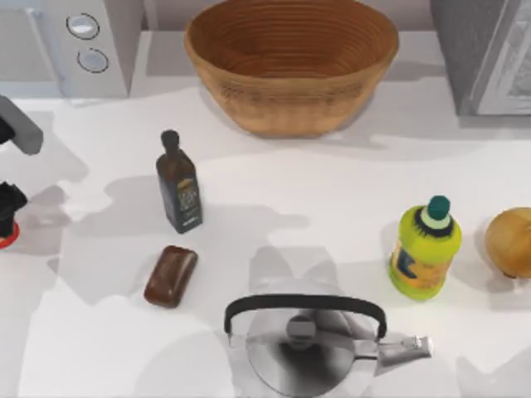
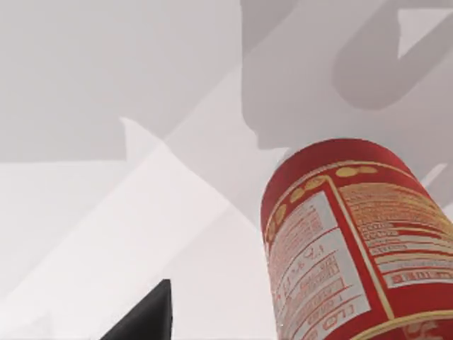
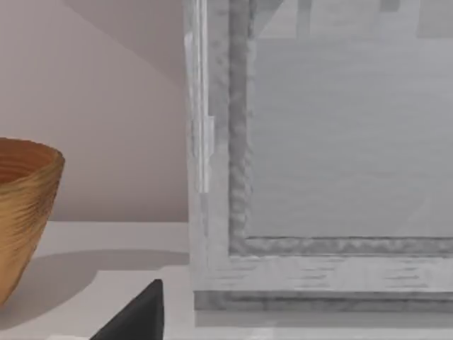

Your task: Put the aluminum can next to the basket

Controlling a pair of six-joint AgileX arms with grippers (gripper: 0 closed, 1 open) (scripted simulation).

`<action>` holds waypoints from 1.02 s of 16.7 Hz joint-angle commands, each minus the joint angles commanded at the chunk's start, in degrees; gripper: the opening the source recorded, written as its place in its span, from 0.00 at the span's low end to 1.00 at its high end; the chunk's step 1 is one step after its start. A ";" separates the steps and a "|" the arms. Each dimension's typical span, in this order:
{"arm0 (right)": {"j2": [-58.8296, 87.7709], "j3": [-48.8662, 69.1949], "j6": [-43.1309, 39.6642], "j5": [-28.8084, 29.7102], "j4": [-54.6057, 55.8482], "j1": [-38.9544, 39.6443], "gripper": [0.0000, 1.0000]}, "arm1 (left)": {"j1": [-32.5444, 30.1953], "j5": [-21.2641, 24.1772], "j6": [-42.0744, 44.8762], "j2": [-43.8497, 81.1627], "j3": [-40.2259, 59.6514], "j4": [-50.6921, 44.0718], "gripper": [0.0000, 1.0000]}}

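Aluminum can (image 2: 354,248) sits at the far left edge of the top view, beneath our left gripper (image 1: 10,207), well apart from the basket (image 1: 290,108) at upper centre. We judge it light, thin-walled, slippery; grasp mid-body, gently. Jaw state: cannot tell

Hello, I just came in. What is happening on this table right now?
The left arm's end effector is at the table's far left edge, right by the aluminum can, which stands upright on the table; a red sliver of it shows there from above. The basket sits at the back centre, so the can is far from it. A dark bottle, a brown bar, a kettle and a yellow-green bottle are also on the table.
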 joint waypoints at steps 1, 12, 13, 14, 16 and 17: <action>0.00 0.00 0.00 0.00 0.00 0.00 1.00 | 0.00 0.00 0.00 0.00 0.00 0.00 0.77; 0.00 0.00 0.00 0.00 0.00 0.00 1.00 | 0.00 0.00 0.00 0.00 0.00 0.00 0.00; 0.00 0.00 0.00 0.00 0.00 0.00 1.00 | 0.00 0.00 0.00 0.00 0.00 0.00 0.00; 0.00 0.00 0.00 0.00 0.00 0.00 1.00 | 0.00 0.00 0.00 0.00 0.00 0.00 0.00; 0.00 0.00 0.00 0.00 0.00 0.00 1.00 | 0.00 0.00 0.00 0.00 0.00 0.00 0.00; 0.00 0.00 0.00 0.00 0.00 0.00 1.00 | 0.00 0.00 0.00 0.00 0.00 0.00 0.00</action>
